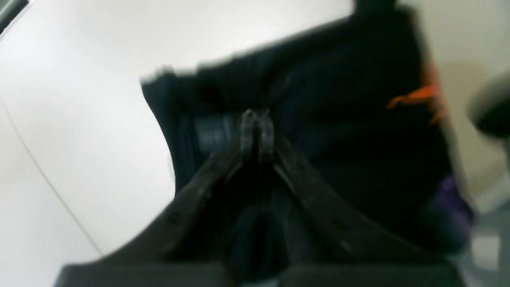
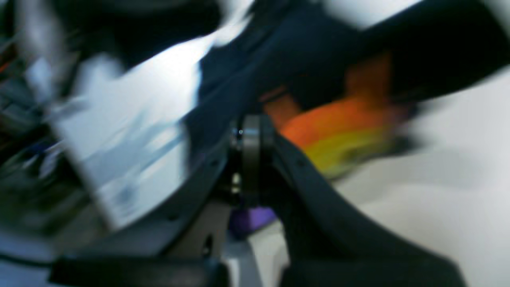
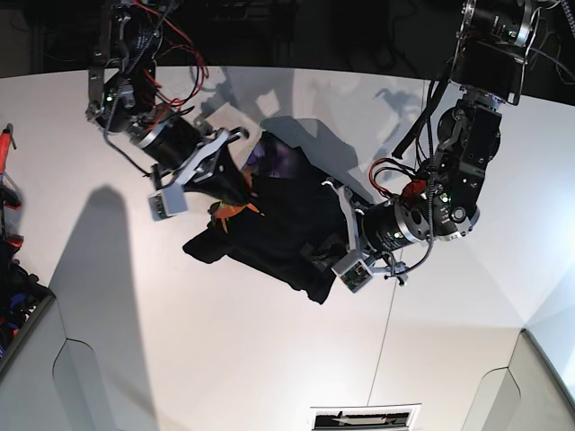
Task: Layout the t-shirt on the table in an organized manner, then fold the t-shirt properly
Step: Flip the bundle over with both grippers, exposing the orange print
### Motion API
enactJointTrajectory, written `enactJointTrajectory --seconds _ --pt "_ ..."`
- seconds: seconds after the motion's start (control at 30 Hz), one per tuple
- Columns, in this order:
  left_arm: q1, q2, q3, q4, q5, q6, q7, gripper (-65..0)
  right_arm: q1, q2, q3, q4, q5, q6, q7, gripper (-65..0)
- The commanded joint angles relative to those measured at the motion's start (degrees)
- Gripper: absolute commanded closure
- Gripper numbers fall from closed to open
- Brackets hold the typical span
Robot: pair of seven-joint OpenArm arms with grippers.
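While both arms lean over table (image 3: 269, 359), t-shirt (image 3: 278, 229) hangs bunched mid-surface; left gripper (image 3: 334, 235) pinches black cloth, right gripper (image 3: 235, 190) clamps cloth near orange print.

The picture is blurry. The left gripper (image 1: 257, 119) is in the middle, coming up from the bottom edge. Its two dark arms make a pointy shape, and the two tips are pressed tight together with black cloth right at them. That cloth is the t-shirt (image 1: 342, 131). It is a big dark bunch that fills the middle and the right side. Near its right edge there is a small orange mark (image 1: 416, 97), and lower down a bit of purple (image 1: 452, 199). The white table (image 1: 79, 119) shows on the left and at the top. A thin dark line (image 1: 48, 179) runs across it at a slant.
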Motion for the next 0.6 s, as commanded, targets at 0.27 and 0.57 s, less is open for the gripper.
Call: enactJointTrajectory --seconds 0.27,0.57 --pt "8.74 -3.43 -0.28 7.91 -3.96 -0.63 0.09 0.0 15.34 -0.02 6.03 -4.48 -8.02 -0.17 1.66 0.0" --pt "14.75 -2.64 -0.31 6.47 3.39 -0.57 -1.68 0.0 28.74 -0.02 3.43 -30.58 -9.62 0.00 3.15 0.0"
